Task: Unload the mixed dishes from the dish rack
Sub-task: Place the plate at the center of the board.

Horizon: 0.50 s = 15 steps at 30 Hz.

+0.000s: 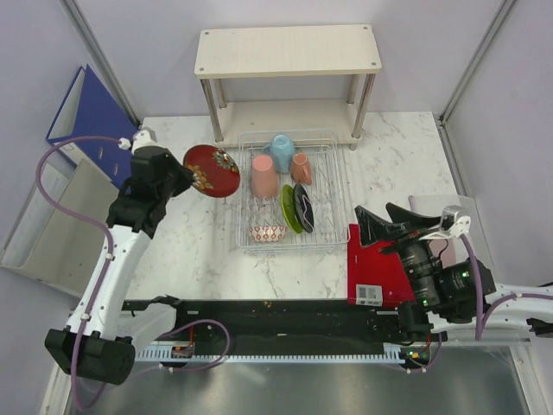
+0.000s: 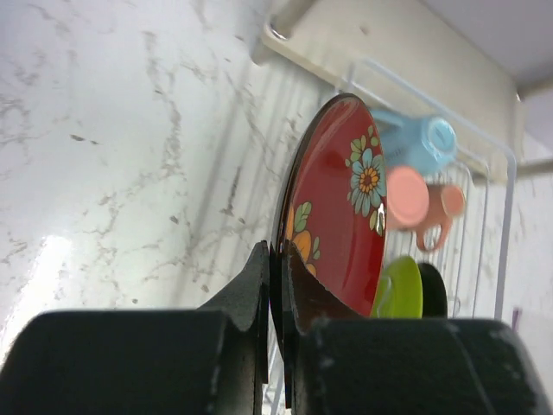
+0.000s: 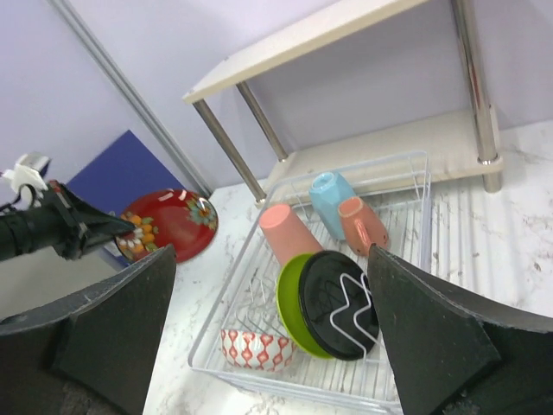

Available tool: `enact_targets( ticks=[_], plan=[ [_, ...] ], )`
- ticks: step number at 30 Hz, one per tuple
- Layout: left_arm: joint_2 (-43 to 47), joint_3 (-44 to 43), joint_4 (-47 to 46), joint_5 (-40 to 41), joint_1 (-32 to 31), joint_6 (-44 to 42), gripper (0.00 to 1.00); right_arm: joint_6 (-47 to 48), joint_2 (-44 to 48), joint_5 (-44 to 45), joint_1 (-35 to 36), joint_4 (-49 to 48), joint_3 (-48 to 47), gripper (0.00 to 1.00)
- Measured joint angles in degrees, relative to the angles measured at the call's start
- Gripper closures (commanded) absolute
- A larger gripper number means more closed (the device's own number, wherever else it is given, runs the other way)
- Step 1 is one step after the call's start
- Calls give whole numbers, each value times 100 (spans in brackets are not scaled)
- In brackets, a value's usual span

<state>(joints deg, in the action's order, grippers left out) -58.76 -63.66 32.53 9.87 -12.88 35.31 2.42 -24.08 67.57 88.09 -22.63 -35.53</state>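
Observation:
My left gripper (image 1: 183,180) is shut on the rim of a red flower-patterned plate (image 1: 212,170), held on edge above the table just left of the dish rack (image 1: 339,173). The left wrist view shows the fingers (image 2: 259,285) pinching that plate (image 2: 333,207). In the rack are a pink cup (image 3: 289,233), a light blue cup (image 3: 333,197), a terracotta mug (image 3: 365,226), a lime-green plate (image 3: 289,303), a black plate (image 3: 337,303) and a patterned bowl (image 3: 255,347). My right gripper (image 1: 378,218) is open and empty, right of the rack.
A beige two-tier shelf (image 1: 288,52) stands behind the rack. A blue binder (image 1: 91,117) leans at the far left. A red flat sheet (image 1: 367,268) lies under my right arm near the front edge. Bare marble lies left of the rack.

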Motion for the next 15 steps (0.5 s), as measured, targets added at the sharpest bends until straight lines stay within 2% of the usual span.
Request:
enact_targets(
  ticks=[2,6,15],
  plan=[
    [-46,9,-33,-11,402,181,98,-210,-7,46,0,166,129,2],
    [-376,-9,-210,-227,802,468,98,-518,-157,42,2,481,304,2],
    [-2297,-306,-610,-492,1335,800,98,-933,-651,-70,2,811,334,2]
  ],
)
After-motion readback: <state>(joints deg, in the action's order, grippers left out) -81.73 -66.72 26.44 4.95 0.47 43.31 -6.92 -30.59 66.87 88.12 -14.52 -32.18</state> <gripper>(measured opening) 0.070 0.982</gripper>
